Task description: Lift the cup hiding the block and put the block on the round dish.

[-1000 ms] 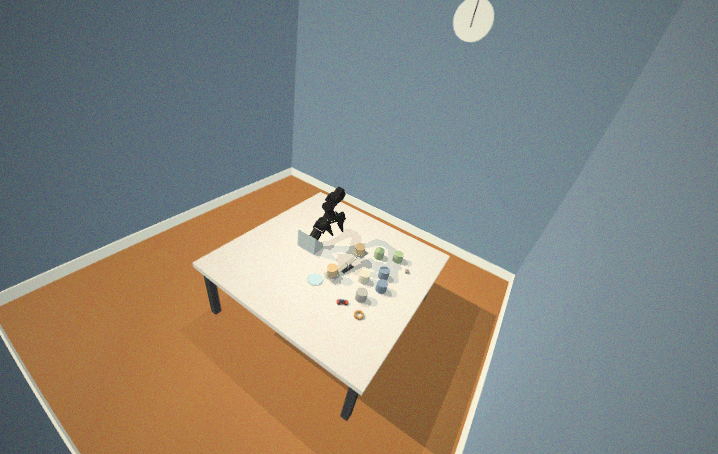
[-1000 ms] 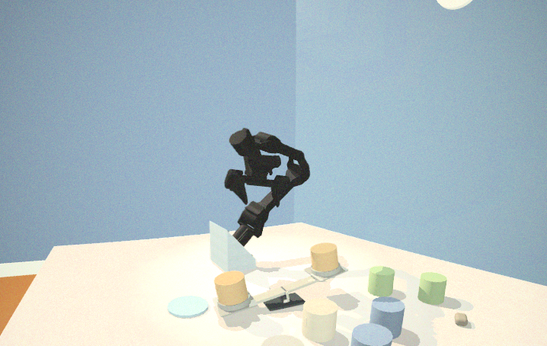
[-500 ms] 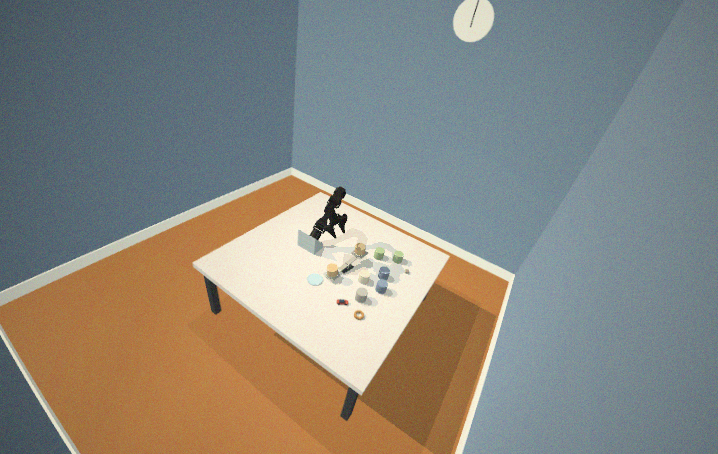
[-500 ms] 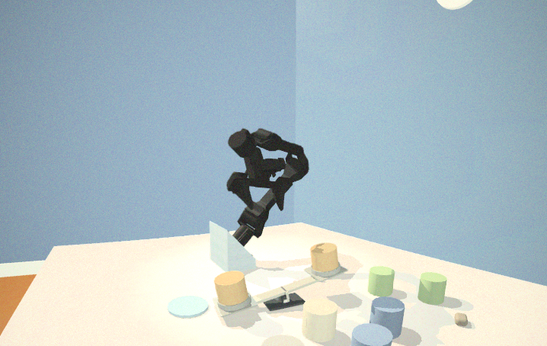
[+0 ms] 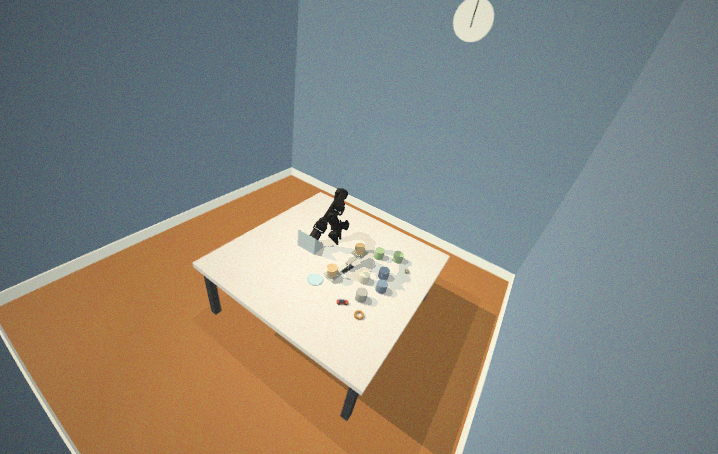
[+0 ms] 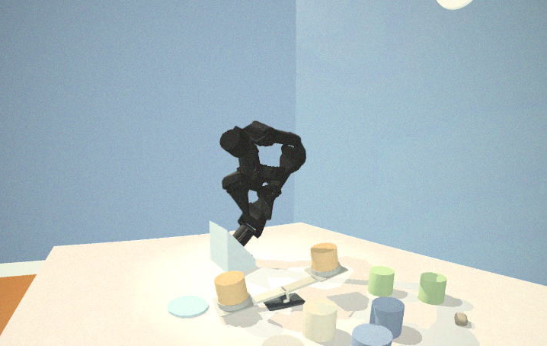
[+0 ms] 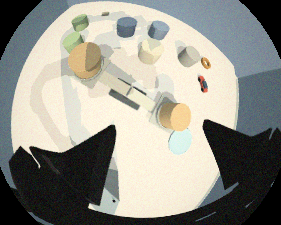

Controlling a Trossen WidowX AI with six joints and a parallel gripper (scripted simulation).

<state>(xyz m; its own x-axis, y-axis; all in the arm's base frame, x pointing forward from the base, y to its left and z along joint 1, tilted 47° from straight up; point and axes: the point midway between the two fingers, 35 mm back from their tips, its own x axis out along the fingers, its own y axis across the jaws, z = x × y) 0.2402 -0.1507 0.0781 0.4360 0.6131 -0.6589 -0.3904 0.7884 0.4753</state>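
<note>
One orange cup [image 5: 332,270] [image 6: 230,288] [image 7: 175,117] stands upright on the balance end beside the round pale-blue dish [image 5: 315,279] [image 6: 187,306] [image 7: 180,142]. The identical orange cup [image 5: 360,248] [image 6: 324,257] [image 7: 85,60] stands on the far end. The balance beam [image 6: 269,294] [image 7: 144,99] looks tilted, with the dish-side end lower. No block is visible; the cups hide what is under them. Nothing is on or above the dish. My gripper [image 6: 258,216] [image 7: 161,127] is open and empty, high above the table, pointing down towards the balance and touching neither cup.
A pale-blue wedge [image 5: 309,242] [image 6: 219,247] stands by the arm's base. Beyond the balance stand two green cups [image 6: 381,281] [image 6: 432,287], two blue cups [image 6: 386,317] [image 6: 371,334], a cream cup [image 6: 319,320] and a grey cup [image 7: 188,56]. A red toy car [image 7: 203,84] and a stone [image 6: 461,319] lie nearby.
</note>
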